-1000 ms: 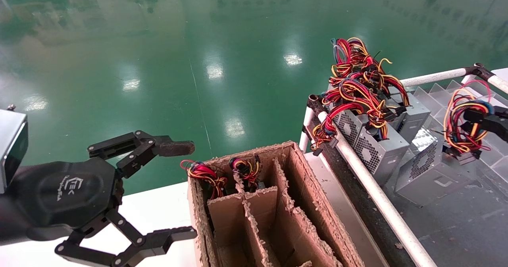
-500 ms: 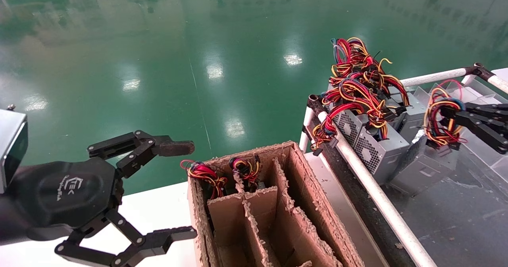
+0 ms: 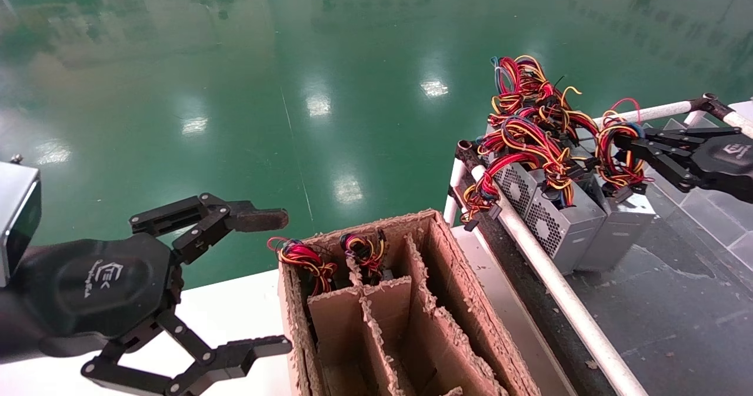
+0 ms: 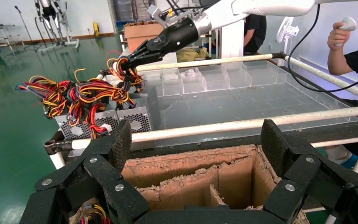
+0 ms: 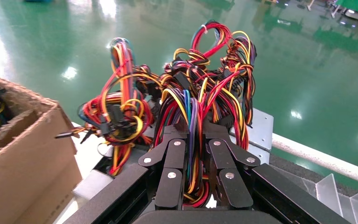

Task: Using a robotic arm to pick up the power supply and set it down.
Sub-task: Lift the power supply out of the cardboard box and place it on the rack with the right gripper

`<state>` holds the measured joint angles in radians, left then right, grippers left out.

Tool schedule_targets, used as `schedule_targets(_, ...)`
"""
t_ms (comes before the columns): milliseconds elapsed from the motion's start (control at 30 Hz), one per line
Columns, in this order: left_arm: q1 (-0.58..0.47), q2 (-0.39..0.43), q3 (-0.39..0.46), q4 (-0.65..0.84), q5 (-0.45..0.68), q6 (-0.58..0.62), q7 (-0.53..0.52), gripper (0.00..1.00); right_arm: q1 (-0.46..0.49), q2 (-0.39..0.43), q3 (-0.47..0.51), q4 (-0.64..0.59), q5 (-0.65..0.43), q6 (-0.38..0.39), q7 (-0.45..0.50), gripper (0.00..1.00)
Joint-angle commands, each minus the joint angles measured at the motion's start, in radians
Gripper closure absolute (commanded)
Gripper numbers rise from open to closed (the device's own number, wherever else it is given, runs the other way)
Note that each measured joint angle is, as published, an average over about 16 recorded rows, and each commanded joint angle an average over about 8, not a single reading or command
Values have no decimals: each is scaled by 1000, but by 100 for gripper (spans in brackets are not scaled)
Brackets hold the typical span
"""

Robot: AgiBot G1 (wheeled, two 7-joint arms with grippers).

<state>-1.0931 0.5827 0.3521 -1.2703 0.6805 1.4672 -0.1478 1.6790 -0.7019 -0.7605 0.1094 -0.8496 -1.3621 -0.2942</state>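
Right tool [image 3: 625, 144] clenched on power supply [image 3: 619, 229] wire loop; right wrist view confirms pinch; left tool [image 3: 282, 281] released beside cardboard box [image 3: 412, 302].

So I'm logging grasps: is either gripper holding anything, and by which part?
The right gripper pinches a small grey metal power supply by its red-yellow wire bundle. The left gripper is open, holding nothing.

The right end effector [image 3: 625, 144] has carried the power supply [image 3: 617, 225] leftward by its wire bundle [image 3: 615, 155]. The unit lay tilted and apart a second ago — now it stands upright, against the row of other units [image 3: 550, 219].
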Motion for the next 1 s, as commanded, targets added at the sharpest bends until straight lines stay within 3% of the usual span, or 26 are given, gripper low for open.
schedule_targets(33,0,0,0,0,0,0,0,0,9,-18,-5,-18,-9,11,-7,100)
schedule_targets(400,0,0,0,0,0,0,0,0,21,-92,-5,-76,-10,116,-39,100)
schedule_targets(1000,0,0,0,0,0,0,0,0,22,-106,-2,-85,-6,31,-38,100)
